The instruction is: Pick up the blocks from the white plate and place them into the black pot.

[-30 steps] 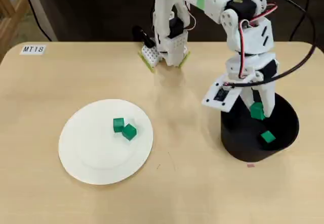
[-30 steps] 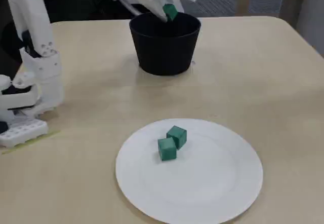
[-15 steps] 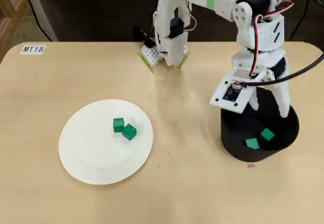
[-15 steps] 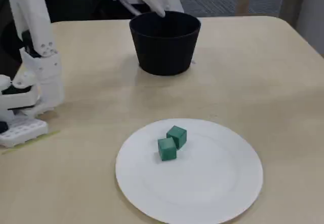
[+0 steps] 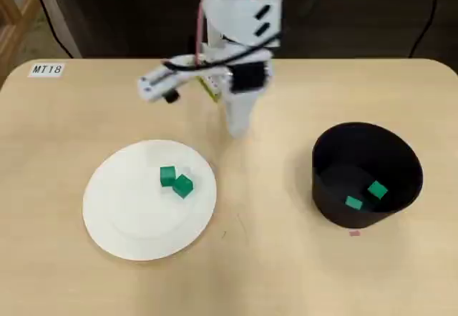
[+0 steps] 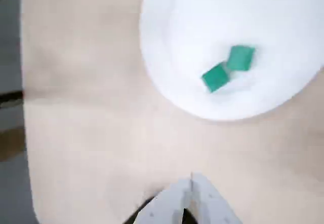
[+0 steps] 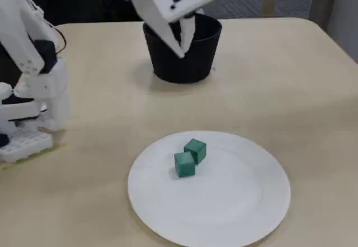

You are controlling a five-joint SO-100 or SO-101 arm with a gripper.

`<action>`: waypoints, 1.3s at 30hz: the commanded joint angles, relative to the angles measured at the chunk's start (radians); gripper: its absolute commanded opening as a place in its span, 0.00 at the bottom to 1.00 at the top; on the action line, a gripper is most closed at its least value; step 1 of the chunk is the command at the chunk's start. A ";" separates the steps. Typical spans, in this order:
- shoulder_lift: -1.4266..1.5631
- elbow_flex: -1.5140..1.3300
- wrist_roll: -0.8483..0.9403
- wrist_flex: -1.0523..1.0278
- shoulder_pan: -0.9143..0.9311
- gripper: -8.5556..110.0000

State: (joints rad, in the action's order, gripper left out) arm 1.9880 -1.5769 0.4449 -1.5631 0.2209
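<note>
Green blocks are lying in two places. Two of them [image 5: 175,181] are sitting touching each other near the middle of the white plate [image 5: 114,209], also seen in the fixed view [image 7: 189,157] and the wrist view [image 6: 228,67]. Two more [image 5: 364,195] are resting apart on the floor of the black pot [image 5: 401,160], which is standing well to the right of the plate in the overhead view. The gripper [image 5: 236,126] is hanging over bare tabletop between plate and pot, its fingers drawn together and holding nothing. A small label [image 5: 47,69] is lying at the table's far left corner.
</note>
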 commanded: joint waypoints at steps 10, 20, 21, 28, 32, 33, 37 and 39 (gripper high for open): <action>0.193 -0.425 0.110 0.241 0.140 0.05; 0.213 -0.492 -0.288 0.348 0.025 0.05; 0.198 -0.486 -0.325 0.350 0.011 0.05; 0.117 -0.471 -0.485 0.359 -0.009 0.05; 0.072 -0.469 -0.479 0.385 0.005 0.21; 0.063 -0.468 -0.483 0.390 0.009 0.25; 0.011 -0.466 -0.509 0.426 0.044 0.30; -0.032 -0.456 -0.522 0.439 0.057 0.30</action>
State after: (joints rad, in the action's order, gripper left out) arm 1.9758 -2.0755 -0.0629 -1.1428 0.2608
